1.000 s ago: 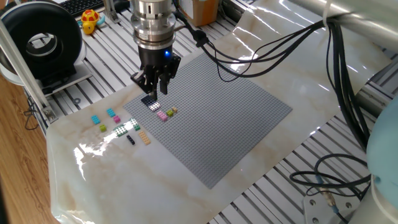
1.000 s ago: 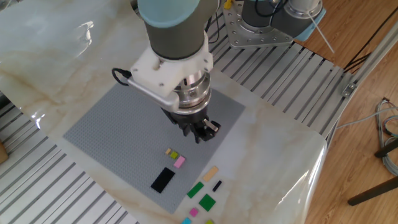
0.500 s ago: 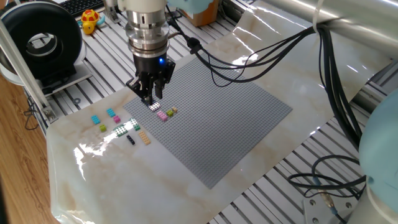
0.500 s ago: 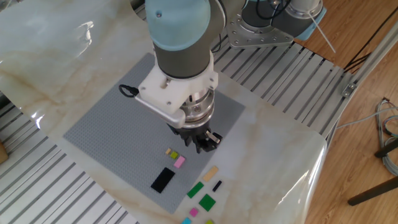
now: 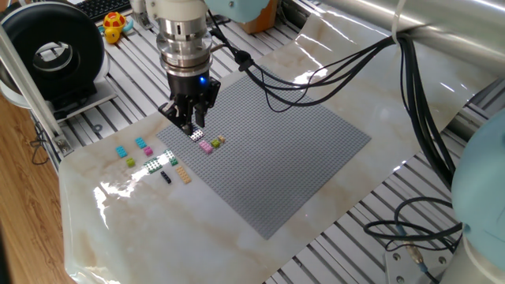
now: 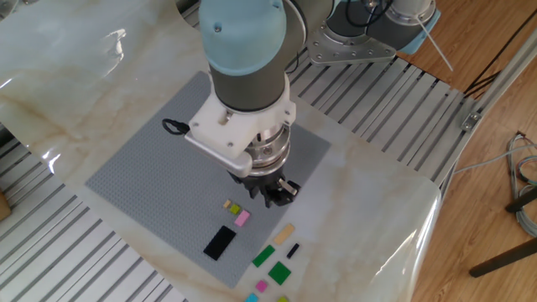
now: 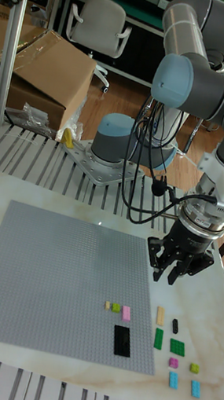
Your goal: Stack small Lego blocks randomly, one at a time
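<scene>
Blocks: loose group on marble tabletop (image 5: 95, 213) beside grey studded baseplate (image 5: 276, 150), plus a few on the plate's edge. In the tall view, black plate (image 7: 122, 340) is a flat rectangle, long axis 12–6 o'clock; pink block (image 7: 126, 313) just above it, same axis. Olive block (image 7: 116, 308) and tan bit (image 7: 108, 306) form a short row at pink's 9 o'clock. Off the plate: tan bar (image 7: 161, 315) and small black bar (image 7: 175, 325), both 12–6; two green tiles (image 7: 159, 339) (image 7: 177, 346), flat, one a narrow bar along 12–6, the other square-ish; cyan blocks (image 7: 174, 380) at 6 o'clock of those. All hard plastic, studded tops. Gripper (image 7: 177, 268) hangs above the tabletop at 1 o'clock of pink; fingers close together, cannot tell whether anything is pinched. One fixed view shows glare partly washing out the green tiles; the other fixed view shows them clearly.
</scene>
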Tool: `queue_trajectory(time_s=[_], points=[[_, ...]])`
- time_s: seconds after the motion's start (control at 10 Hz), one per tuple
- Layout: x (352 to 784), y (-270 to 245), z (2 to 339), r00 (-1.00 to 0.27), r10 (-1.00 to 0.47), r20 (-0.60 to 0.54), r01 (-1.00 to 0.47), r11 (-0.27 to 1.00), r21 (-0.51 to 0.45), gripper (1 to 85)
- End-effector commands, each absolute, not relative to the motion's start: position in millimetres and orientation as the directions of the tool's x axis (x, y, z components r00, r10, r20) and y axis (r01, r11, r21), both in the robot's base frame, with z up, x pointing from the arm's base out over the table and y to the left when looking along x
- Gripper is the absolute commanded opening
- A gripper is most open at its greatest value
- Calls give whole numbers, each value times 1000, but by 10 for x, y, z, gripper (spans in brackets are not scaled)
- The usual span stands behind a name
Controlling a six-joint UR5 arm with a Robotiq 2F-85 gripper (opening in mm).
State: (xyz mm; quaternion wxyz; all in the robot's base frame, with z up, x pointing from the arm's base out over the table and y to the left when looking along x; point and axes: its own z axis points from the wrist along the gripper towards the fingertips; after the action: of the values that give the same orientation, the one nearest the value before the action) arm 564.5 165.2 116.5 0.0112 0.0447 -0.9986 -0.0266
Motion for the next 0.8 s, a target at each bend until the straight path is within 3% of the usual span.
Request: queue_trajectory(time_s=[0.0,0.7], points=[[5645,1676,1172,-996,-83,22,-82,995,64,333],[5662,1664,1169,-997,-80,16,-79,995,59,333]])
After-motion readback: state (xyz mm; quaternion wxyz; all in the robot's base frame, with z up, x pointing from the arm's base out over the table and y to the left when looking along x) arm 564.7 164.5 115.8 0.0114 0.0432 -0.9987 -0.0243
